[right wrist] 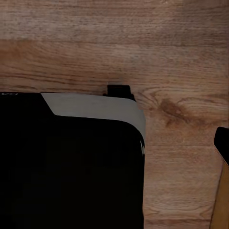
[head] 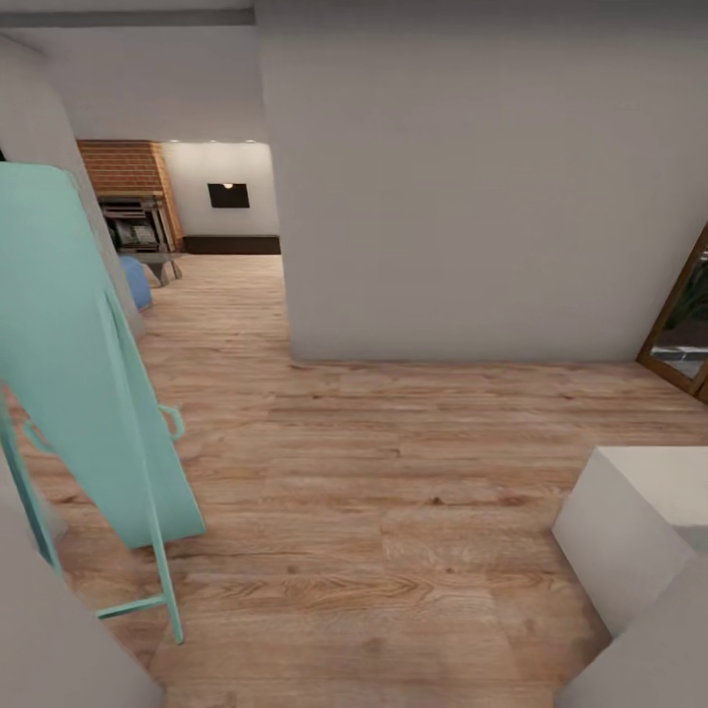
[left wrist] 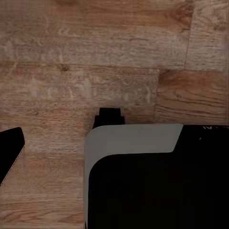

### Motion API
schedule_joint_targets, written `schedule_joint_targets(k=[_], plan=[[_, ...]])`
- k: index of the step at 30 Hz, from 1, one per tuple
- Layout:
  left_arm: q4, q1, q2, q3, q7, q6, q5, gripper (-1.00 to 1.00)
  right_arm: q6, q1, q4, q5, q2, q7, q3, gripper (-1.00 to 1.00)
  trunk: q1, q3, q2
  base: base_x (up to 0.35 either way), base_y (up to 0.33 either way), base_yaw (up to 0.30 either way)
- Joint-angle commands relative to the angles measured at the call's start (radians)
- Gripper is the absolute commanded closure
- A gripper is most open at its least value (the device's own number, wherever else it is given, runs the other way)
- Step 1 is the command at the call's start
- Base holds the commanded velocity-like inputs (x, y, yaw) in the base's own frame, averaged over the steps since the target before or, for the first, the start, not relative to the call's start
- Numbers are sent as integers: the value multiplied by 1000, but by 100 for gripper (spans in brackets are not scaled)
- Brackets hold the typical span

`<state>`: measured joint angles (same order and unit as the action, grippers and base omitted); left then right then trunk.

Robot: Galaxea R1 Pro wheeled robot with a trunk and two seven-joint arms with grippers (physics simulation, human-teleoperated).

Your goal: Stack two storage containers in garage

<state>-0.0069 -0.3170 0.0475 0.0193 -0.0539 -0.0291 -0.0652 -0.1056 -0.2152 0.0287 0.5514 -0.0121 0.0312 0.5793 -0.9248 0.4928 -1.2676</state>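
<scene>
So I'm rolling the rig over a light wood plank floor (head: 393, 472) in a hallway-ish spot, with a big pale wall (head: 472, 177) dead ahead and an opening to its left. Through that opening I can see the brick-topped fireplace (head: 133, 202) and a bit of something blue (head: 136, 280) low beside it, so that's the living room further in. A mint-green folding board (head: 88, 364) leans close on my left, and a white block (head: 639, 521) sits low on my right. The 2 storage containers aren't in sight from here, and no garage either, so I'd say nothing is done yet: both pickups, the haul and the stack are all left. Both wrist cams look straight down at planks past dark robot body, and I can't tell whether either tool is apart or together.
</scene>
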Motion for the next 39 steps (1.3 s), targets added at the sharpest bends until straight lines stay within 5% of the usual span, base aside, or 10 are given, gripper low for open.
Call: schedule_joint_targets(k=[1,39], plan=[[-1,0,0,2,-4,-3,-7,-100,-6,-1,3,7,-3,1,9,-100,-1,1,0,322,0,0],[-1,0,-3,2,-4,-3,-7,-100,-8,-1,-3,5,-2,1,8,-100,-1,1,0,318,0,0]])
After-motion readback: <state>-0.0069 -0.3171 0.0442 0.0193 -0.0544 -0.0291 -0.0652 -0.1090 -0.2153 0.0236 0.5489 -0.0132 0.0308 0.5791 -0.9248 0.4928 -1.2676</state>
